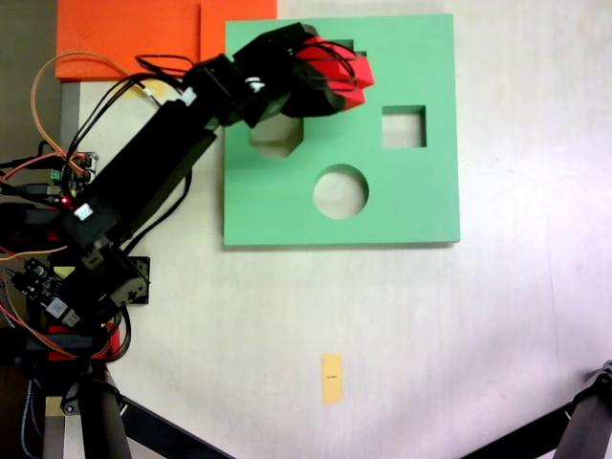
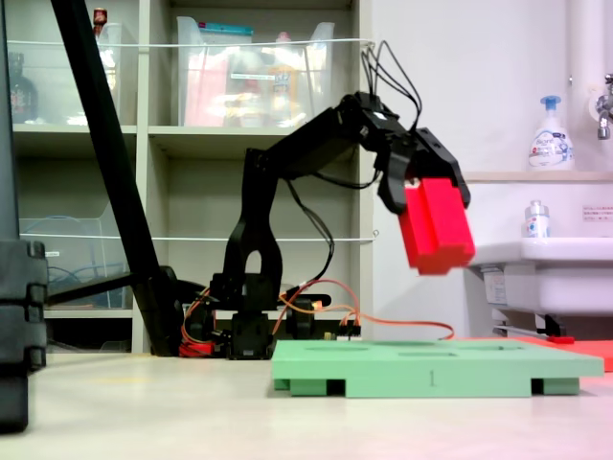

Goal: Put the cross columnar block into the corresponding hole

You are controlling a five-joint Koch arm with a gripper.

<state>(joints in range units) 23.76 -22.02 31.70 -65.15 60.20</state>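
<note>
A: What is the claw [image 2: 433, 206] doing?

B: It is clamped on the cross columnar block [image 2: 437, 226]. In the side-on fixed view the black jaws grip the red block's upper end, and the block hangs below them, tilted, high in the air over the green foam board [image 2: 436, 368]. It touches nothing but the claw.

A: How wide are the jaws?

B: Only as wide as the block; they press on it from either side. Seen from above, the claw [image 1: 330, 76] and the block [image 1: 335, 75] sit over the board's [image 1: 402, 201] upper middle, near its far edge.

A: And the corresponding hole?

B: Mostly hidden. From above, the block and the claw cover that spot; only a dark notch [image 1: 342, 44] peeks out just above the block, and I cannot make out its shape. From the side the board's cutouts are mere faint lines on its top face.

A: What else is hard to see?

B: The octagonal cutout [image 1: 277, 142] is partly covered by the arm [image 1: 153, 163]. The square cutout [image 1: 404, 126] and the round cutout [image 1: 340, 191] are in plain sight. The orange sheet [image 1: 124, 38] is cut off by the picture's top edge. A small yellow tag [image 1: 332, 378] lies on the table [image 1: 497, 335], well apart from the board.
</note>
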